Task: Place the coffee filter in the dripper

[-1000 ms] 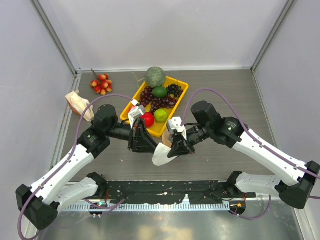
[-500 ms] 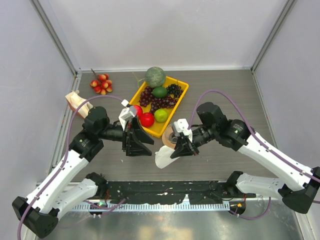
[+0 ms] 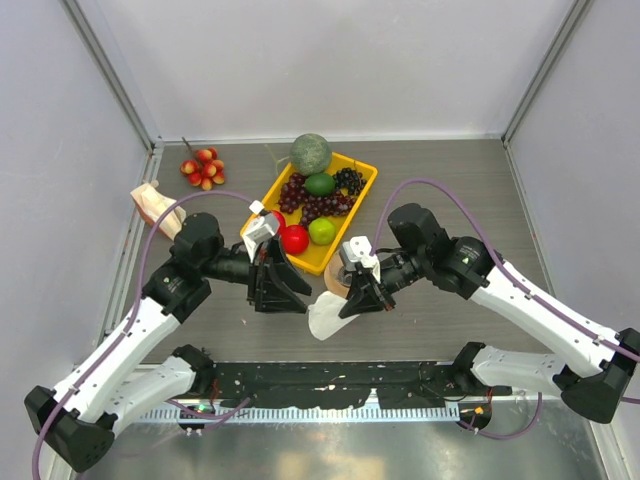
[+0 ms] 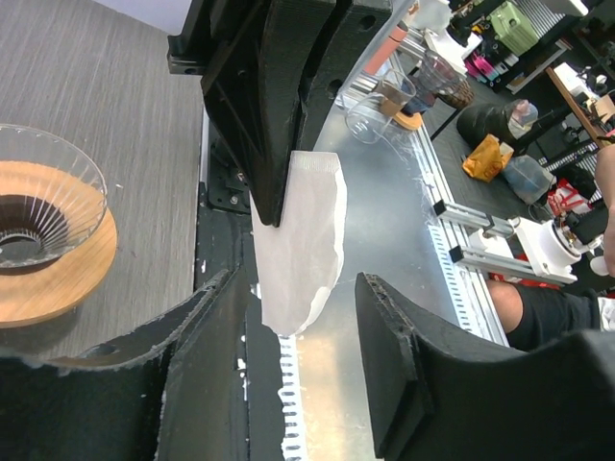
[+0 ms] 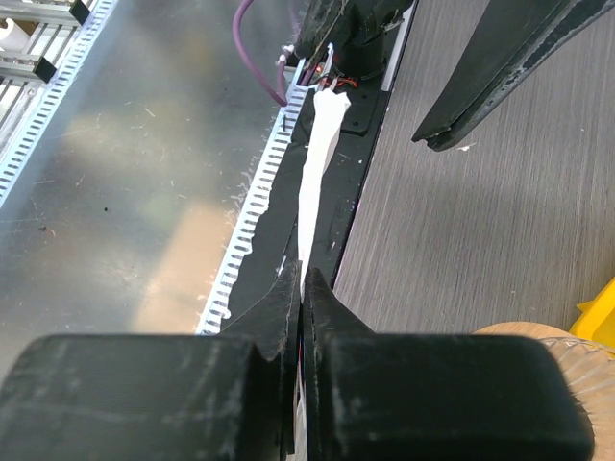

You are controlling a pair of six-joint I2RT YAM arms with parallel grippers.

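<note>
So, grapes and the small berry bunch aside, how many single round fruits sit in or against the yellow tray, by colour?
Green: 3 (melon, dark green fruit, light green fruit)
Red: 2 (red fruit, second red fruit, partly hidden)
Total: 5

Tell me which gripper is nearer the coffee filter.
Right. The right gripper is shut on the coffee filter, pinching its upper edge. The left gripper is open just to the filter's left, facing it but not gripping it.
</note>
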